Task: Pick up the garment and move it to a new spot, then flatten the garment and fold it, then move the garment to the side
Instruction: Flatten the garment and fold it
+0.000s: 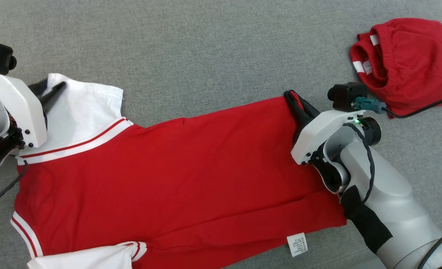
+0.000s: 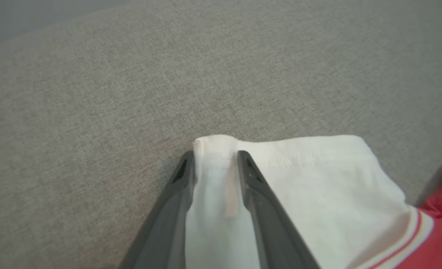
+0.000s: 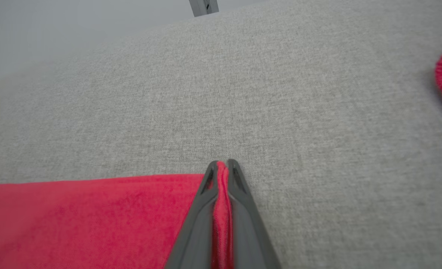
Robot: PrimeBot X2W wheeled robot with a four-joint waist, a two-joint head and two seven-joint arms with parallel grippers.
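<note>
Garment point(image 1: 176, 172) spread flat on the bench point(image 1: 206, 48), one tool at each far corner.
At the left, the left tool point(image 2: 215, 157) straddles the white sleeve point(image 2: 318, 179), jaws part-way apart with the fold between them; whether they pinch cannot be told, so a lift may drop that end and skew the cloth. The red body lies across the middle, mostly smooth. At the right, the right tool point(image 3: 223, 164) is narrow, clamped on the red hem corner; a thin bite could slip under tension. Further right, the bundled red clothing point(image 1: 404, 63) sits near enough to snag. The bench is grey woven fabric; beyond it are a pale wall point(image 3: 56, 26) and a metal fitting point(image 3: 204, 6).
</note>
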